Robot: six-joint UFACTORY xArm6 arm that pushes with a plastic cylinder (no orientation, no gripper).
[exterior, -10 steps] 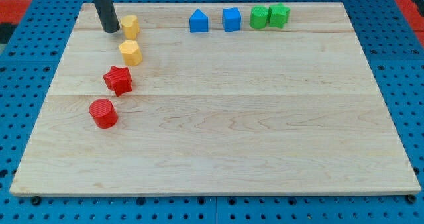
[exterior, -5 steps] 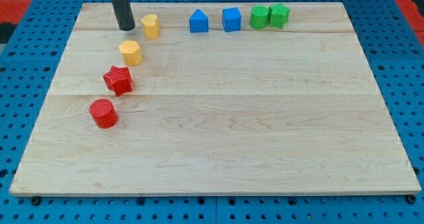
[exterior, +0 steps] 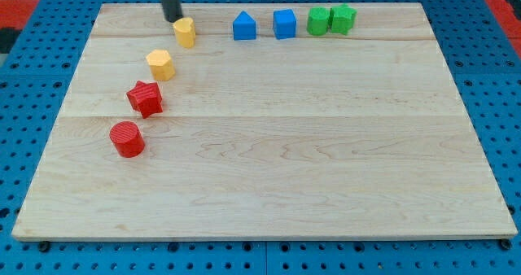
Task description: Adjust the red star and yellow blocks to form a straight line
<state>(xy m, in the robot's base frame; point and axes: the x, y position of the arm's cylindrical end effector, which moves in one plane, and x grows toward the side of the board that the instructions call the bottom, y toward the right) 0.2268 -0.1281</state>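
The red star (exterior: 146,98) lies at the view's left on the wooden board (exterior: 269,169). A yellow hexagon-like block (exterior: 161,65) sits up and right of it. A second yellow block (exterior: 186,32) sits further up and right, near the board's top edge. The three run in a rough diagonal. My tip (exterior: 173,19) is just above and left of the upper yellow block, close to it; contact cannot be told.
A red cylinder (exterior: 127,139) lies below and left of the red star. Along the top edge stand a blue house-shaped block (exterior: 244,26), a blue cube (exterior: 284,24) and two green blocks (exterior: 319,20) (exterior: 343,19).
The upper yellow block has been pushed to the right from beside the board's top left. My tip moved right with it, then up to the block's upper left.
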